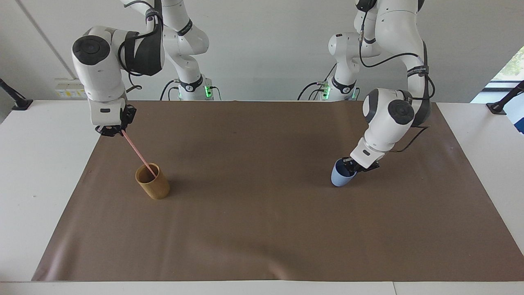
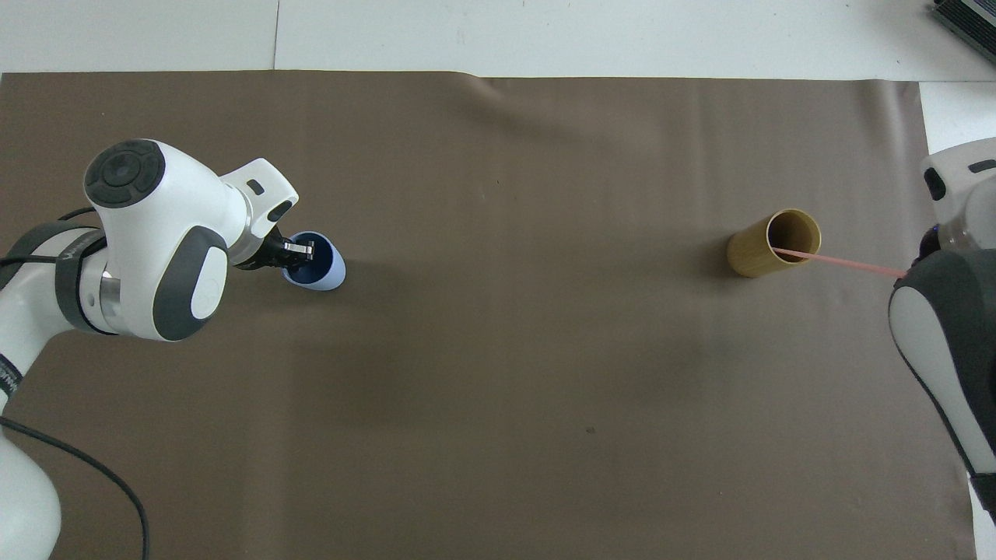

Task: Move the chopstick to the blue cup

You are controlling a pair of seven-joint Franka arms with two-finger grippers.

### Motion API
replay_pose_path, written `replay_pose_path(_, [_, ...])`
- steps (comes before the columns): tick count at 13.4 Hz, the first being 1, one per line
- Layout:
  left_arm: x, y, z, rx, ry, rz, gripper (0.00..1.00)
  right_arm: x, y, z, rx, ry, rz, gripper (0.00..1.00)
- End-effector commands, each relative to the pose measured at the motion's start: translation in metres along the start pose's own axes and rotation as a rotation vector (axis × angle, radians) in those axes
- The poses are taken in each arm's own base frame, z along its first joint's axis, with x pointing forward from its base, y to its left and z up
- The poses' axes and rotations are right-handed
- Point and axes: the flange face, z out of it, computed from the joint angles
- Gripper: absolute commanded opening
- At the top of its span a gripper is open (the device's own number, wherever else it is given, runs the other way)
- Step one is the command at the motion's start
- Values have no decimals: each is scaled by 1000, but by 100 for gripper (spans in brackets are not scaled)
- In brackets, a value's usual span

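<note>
Right hand point(image 1: 109, 131) clamped on the upper end of the chopstick point(image 1: 139, 152), up over the brown mat point(image 1: 262, 229) at the right arm's end of the counter point(image 1: 37, 164). Chopstick slanting down, lower end inside the bamboo cup point(image 1: 152, 181) (upright on the mat, nothing else seen inside). Left hand point(image 1: 355, 164) pinched shut on the rim of the blue cup point(image 1: 340, 177), one finger inside the mouth. Blue cup about upright, mouth up, its rounded base touching or just above the mat (cannot tell which). Dark blue interior point(image 2: 303, 263) bare apart from the finger. Two cups well apart.
</note>
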Motion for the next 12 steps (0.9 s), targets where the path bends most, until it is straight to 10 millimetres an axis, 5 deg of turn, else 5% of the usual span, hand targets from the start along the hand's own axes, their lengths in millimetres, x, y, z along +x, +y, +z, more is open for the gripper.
replay_pose_path(1, [-18, 36, -8, 14, -18, -52, 0, -18, -5, -39, 14, -22, 38, 0])
replay_pose_path(4, [-33, 78, -9, 21, -17, -136, 0, -37, -9, -77, 33, -30, 67, 0])
replay_pose_path(8, [-57, 139, -10, 6, -11, -164, 0, -68, -26, -107, 39, -41, 101, 0])
replay_pose_path(10, [-63, 154, -11, -10, -8, -190, 0, -81, -39, -119, 49, -45, 122, 0])
replay_pose_path(12, [-80, 193, -12, -31, 12, -172, 0, -86, -47, -126, 48, -50, 162, 0])
